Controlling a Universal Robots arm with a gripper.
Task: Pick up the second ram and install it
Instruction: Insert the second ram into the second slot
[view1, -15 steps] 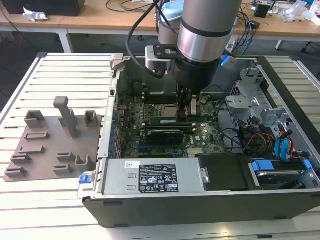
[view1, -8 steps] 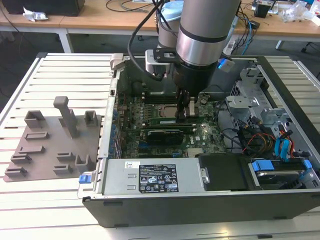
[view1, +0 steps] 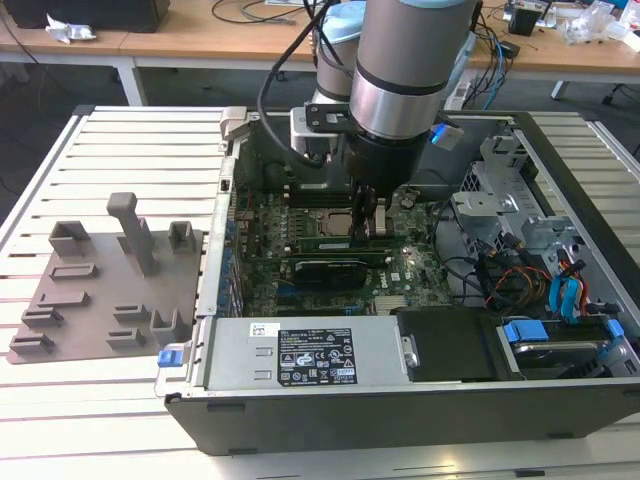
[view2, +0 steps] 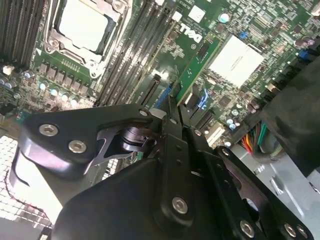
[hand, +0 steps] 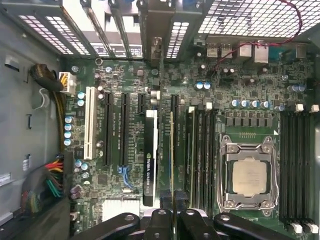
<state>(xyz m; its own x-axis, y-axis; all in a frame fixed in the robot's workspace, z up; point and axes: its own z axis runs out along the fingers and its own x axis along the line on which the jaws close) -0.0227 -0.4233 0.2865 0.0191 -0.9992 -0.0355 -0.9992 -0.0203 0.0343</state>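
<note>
One second ram (view2: 192, 75) in jaws — one CPU socket (hand: 248, 176)

1 open PC case (view1: 400, 395), 1 CPU (hand: 249, 178), 1 grey tray (view1: 95, 290), 1 robot arm (view1: 410, 60)

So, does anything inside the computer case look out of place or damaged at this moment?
Nothing stands out. The hand holds the second ram on edge over the motherboard, beside the CPU socket; no damage is visible.
</note>
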